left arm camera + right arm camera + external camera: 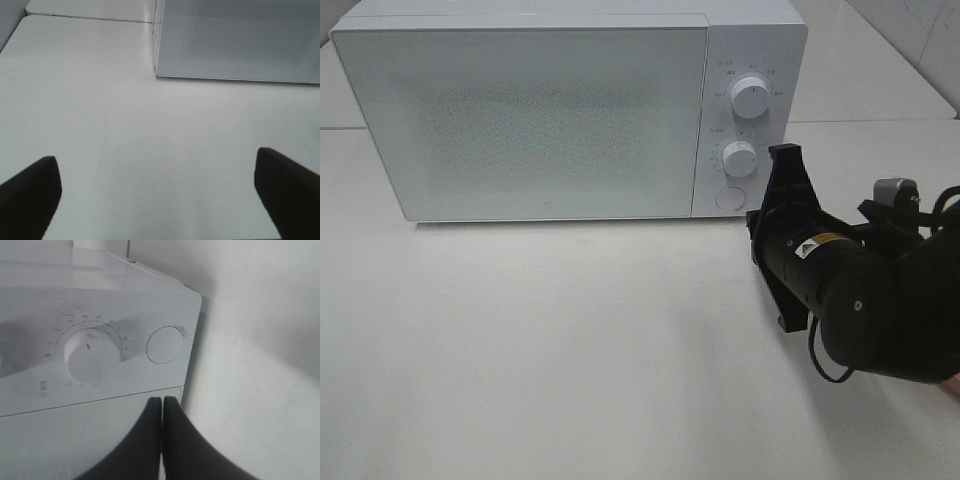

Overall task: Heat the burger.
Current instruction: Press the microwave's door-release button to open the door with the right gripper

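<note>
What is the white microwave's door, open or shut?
Shut: the white microwave's speckled door lies flush with its knob panel, no gap showing.

Matte black right arm point(865, 300) with a small warning label point(817, 243), looping black cable point(820, 366) and tapered fingers point(144, 442).

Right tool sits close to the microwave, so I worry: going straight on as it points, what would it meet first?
The right tool would likely meet the microwave's control panel near the round button; depth unclear.
</note>
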Robot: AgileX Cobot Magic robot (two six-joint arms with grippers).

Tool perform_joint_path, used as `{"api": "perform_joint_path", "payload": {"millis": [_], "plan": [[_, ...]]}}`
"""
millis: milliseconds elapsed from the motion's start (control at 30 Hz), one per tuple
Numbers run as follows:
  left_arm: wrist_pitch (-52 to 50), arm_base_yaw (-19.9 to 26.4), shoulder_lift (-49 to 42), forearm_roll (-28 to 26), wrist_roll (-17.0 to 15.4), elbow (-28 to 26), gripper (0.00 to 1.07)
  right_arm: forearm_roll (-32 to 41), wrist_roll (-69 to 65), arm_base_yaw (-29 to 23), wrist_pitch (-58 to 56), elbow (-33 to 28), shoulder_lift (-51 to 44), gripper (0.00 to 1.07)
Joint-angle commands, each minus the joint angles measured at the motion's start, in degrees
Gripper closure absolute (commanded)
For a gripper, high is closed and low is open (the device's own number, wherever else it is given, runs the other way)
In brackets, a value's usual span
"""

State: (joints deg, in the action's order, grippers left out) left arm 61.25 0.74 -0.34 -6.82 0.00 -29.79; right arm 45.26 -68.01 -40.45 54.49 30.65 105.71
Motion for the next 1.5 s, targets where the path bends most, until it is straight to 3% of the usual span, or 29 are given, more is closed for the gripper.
{"api": "perform_joint_path", "payload": {"millis": [33,533,1500], "plan": [[-0.1,-0.1,-1.2,-0.2,-0.4,0.1,0.08,-0.5,-1.3,0.4,-0.2,1.8,1.7,1.07],[-0.1,-0.1,-1.2,-0.2,-0.4,0.1,0.08,-2.0,-1.3,4.4,-4.6,10.7,8.3,1.07],[-0.1,-0.1,-1.2,-0.2,-0.4,0.1,0.08,-2.1,-0.8,7.0,-4.6,17.3,14.2,1.07]]}}
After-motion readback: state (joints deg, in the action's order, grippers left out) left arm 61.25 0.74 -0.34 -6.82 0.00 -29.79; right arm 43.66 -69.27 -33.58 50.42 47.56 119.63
